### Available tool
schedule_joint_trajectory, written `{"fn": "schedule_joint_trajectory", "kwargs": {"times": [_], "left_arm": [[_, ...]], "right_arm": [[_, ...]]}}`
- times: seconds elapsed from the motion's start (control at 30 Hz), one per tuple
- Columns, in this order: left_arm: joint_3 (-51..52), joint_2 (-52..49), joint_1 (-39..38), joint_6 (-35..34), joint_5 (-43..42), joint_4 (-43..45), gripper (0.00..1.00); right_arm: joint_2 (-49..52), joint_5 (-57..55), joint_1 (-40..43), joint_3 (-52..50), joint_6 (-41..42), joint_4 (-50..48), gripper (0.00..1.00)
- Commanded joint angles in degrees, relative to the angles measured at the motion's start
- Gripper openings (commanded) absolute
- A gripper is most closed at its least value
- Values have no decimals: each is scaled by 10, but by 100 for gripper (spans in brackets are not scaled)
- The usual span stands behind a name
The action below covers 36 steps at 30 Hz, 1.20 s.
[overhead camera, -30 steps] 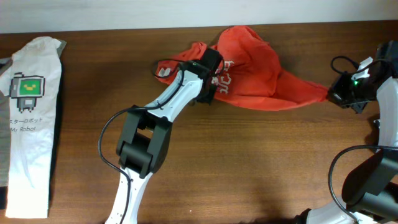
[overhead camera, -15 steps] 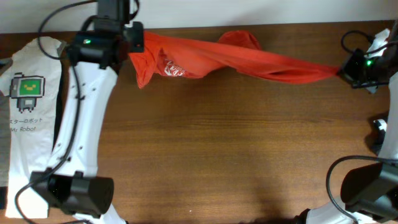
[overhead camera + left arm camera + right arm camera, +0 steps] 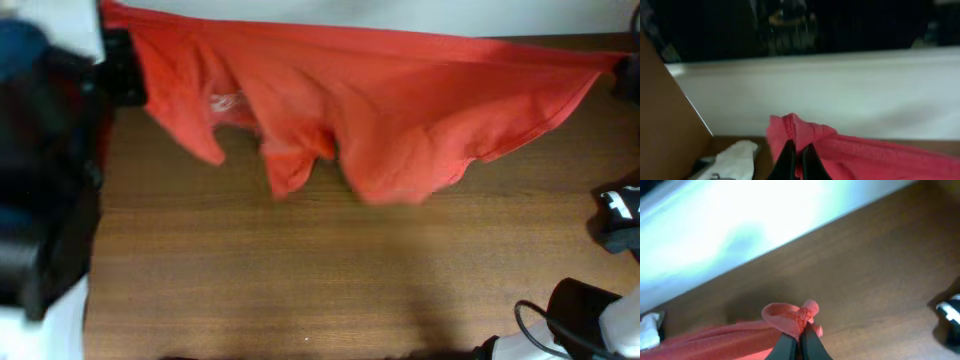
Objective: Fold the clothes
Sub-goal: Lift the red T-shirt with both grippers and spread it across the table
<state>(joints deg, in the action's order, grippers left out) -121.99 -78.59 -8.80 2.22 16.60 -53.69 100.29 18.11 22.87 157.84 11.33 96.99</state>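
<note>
Spanning left tool (image 3: pixel 795 151) to right tool (image 3: pixel 799 340): T-shirt (image 3: pixel 400 110)

The left gripper (image 3: pixel 798 147) enters from the bottom edge, its 2 dark fingers (image 3: pixel 786 162) nearly touching and pinched on a bunched edge of the red-orange T-shirt (image 3: pixel 850 152). The fabric gathers into a rounded fold just above the fingertips and runs off toward the lower right. A crumpled white cloth (image 3: pixel 735 159) lies at lower left on the brown wooden table (image 3: pixel 665 120), just left of the fingers, while a pale, blurred band (image 3: pixel 840 95) spans the frame behind, beneath a dark, indistinct background.
</note>
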Motion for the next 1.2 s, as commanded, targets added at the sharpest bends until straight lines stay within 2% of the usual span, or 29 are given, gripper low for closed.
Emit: {"fn": "schedule_joint_trajectory", "kwargs": {"times": [0.0, 0.2, 0.4, 0.63, 0.67, 0.83, 0.97, 1.17], "left_arm": [[-27, 68, 22, 9, 72, 7, 0], [-30, 143, 22, 10, 68, -5, 0], [-30, 101, 22, 11, 68, -36, 0], [-30, -108, 22, 11, 67, -42, 0], [-30, -173, 22, 11, 66, -42, 0], [-30, -329, 22, 11, 46, -25, 0], [-30, -417, 25, 11, 46, 16, 0], [-30, -492, 47, 12, 43, 93, 0]], "right_arm": [[-30, -53, 11, 44, -3, 3, 4], [-117, -54, 11, 45, -2, 2, 4], [-117, -83, 11, 38, 1, 3, 4], [-22, -83, 11, -52, 0, 3, 4], [14, -83, 11, -84, -1, 3, 4], [132, -82, 11, -132, -16, 0, 4], [231, -83, 8, -132, -26, -14, 4], [329, -83, -20, -132, -30, -76, 4]]}}
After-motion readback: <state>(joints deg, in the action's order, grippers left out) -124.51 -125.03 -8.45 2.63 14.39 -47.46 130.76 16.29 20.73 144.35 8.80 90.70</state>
